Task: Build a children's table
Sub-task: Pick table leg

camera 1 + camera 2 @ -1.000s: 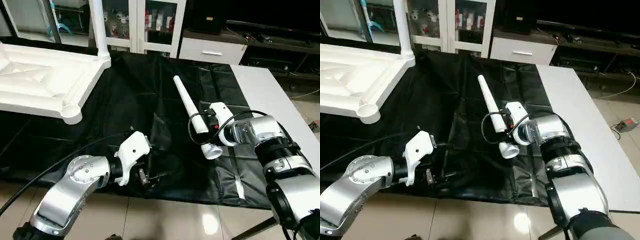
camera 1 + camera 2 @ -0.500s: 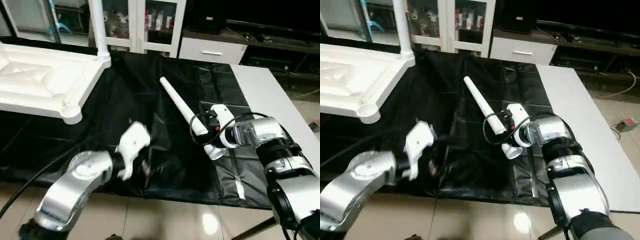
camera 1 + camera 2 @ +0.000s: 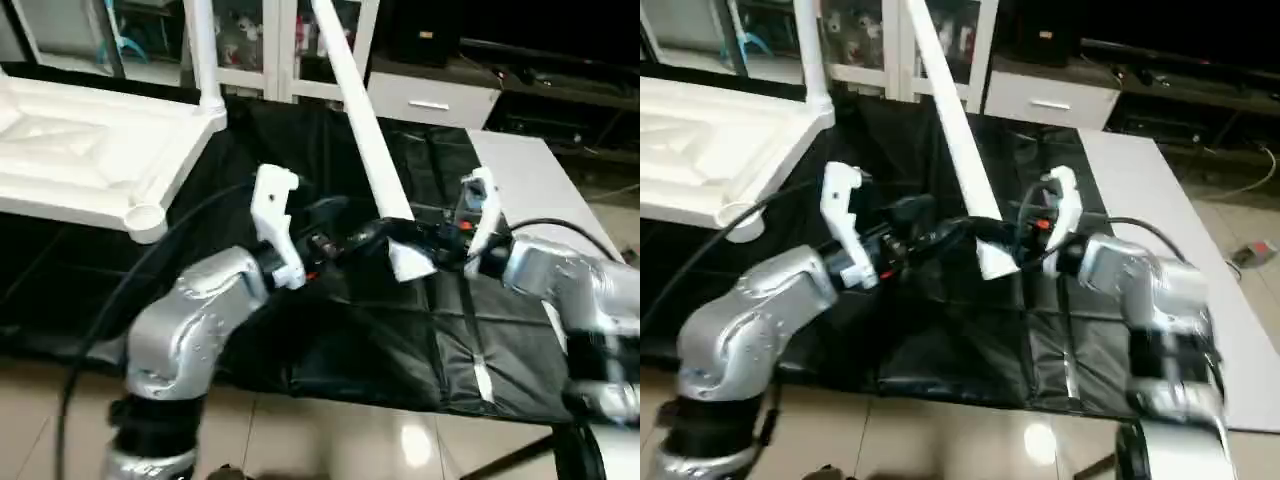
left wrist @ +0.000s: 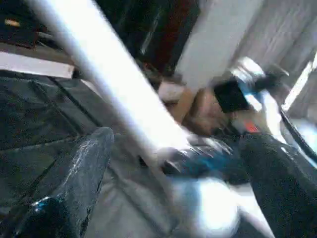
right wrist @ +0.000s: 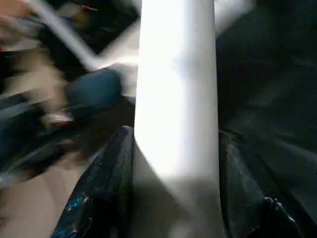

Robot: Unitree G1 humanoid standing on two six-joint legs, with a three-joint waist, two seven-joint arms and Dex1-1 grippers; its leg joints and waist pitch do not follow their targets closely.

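Silver forearms cross the near foreground, both reaching in over the black cloth that covers the table and likely keeps the white parts from sliding or scuffing. The right gripper is clamped on a leg close to its wider lower end; its wrist view shows the white tube filling the gap between the two dark fingers, touching both. Held there, the leg stands tilted, its far end rising out of the top of the head views. That grip near one end looks meant to leave the long shaft free for the other arm, or for steering the leg toward a socket.

The left gripper sits just beside the same end of the leg, jaws spread wide and holding nothing. In its wrist view the tube runs diagonally across, with one dark finger beside it. This reads as a supporting grasp about to be taken, perhaps a handover, though contact is not clear.

Farther back on the left lies the tabletop, underside up so its ribs and corner sockets face upward for fitting. A near socket is open and empty. At the far corner a fitted leg already stands upright. Beyond is a cabinet with glass doors.
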